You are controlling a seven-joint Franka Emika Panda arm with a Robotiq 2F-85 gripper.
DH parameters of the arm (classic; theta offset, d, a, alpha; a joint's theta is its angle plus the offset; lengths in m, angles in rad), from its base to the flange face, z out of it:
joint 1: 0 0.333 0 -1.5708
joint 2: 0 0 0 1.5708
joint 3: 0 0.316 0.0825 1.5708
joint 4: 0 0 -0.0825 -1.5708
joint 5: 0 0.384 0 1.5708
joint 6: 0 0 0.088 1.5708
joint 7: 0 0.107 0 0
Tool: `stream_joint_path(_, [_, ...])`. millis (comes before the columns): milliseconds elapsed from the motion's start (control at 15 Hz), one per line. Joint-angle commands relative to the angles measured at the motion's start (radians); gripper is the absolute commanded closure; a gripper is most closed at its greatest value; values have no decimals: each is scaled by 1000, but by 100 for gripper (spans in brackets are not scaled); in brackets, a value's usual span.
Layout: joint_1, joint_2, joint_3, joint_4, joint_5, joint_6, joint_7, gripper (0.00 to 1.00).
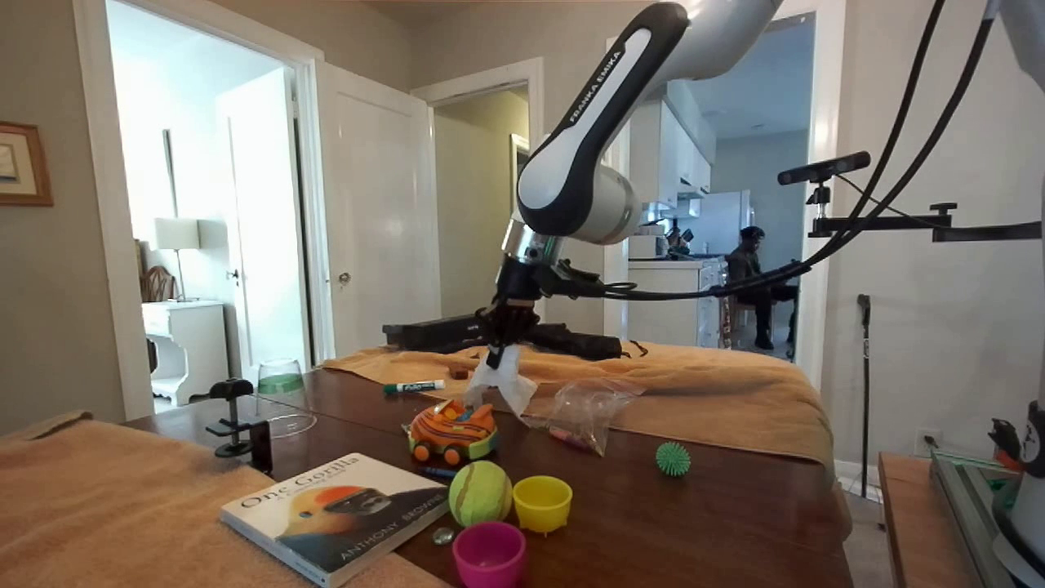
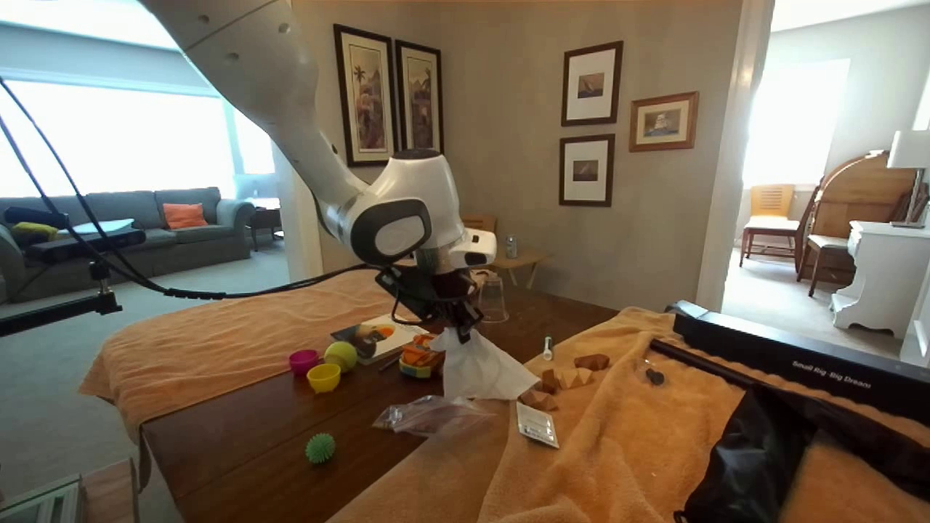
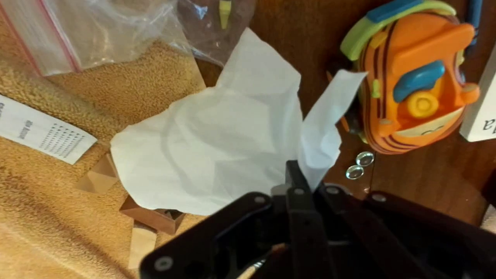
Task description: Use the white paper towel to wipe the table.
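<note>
The white paper towel (image 3: 217,143) is a crumpled sheet pinched at one edge in my gripper (image 3: 308,181). My gripper is shut on it, with most of the sheet spread out on one side and a short flap on the other. In both exterior views the towel (image 1: 504,380) (image 2: 479,369) hangs below the gripper (image 1: 496,356) (image 2: 463,330). Its lower part reaches down near the tabletop and the orange cloth; whether it touches cannot be told. The dark brown glossy table (image 1: 620,523) shows in all views (image 2: 211,436) (image 3: 418,178).
An orange toy car (image 3: 418,85) stands beside the towel. A clear plastic bag (image 2: 432,415) and wooden blocks (image 2: 574,378) lie close by. A book (image 1: 343,514), ball (image 1: 480,493), yellow cup (image 1: 542,503), pink cup (image 1: 490,554), spiky green ball (image 1: 673,459) and marker (image 1: 415,386) are around.
</note>
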Motion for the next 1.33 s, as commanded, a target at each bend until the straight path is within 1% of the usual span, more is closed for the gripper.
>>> stream_joint_path(0, [-4, 19, 7, 21, 1, -15, -5, 99])
stream_joint_path(133, [-9, 49, 11, 54, 1, -36, -8, 99])
stream_joint_path(333, [-12, 60, 13, 69, 2, -40, -10, 99])
stream_joint_path(400, [13, 92, -15, 89, -30, -10, 20, 100])
stream_joint_path(467, [18, 120, -18, 112, -33, 2, 25, 100])
stream_joint_path(600, [49, 163, -50, 154, -56, -19, 65, 100])
stream_joint_path(933, [101, 280, -85, 303, -78, -72, 122, 100])
stream_joint_path(1267, [143, 411, -119, 488, -96, -184, 178, 100])
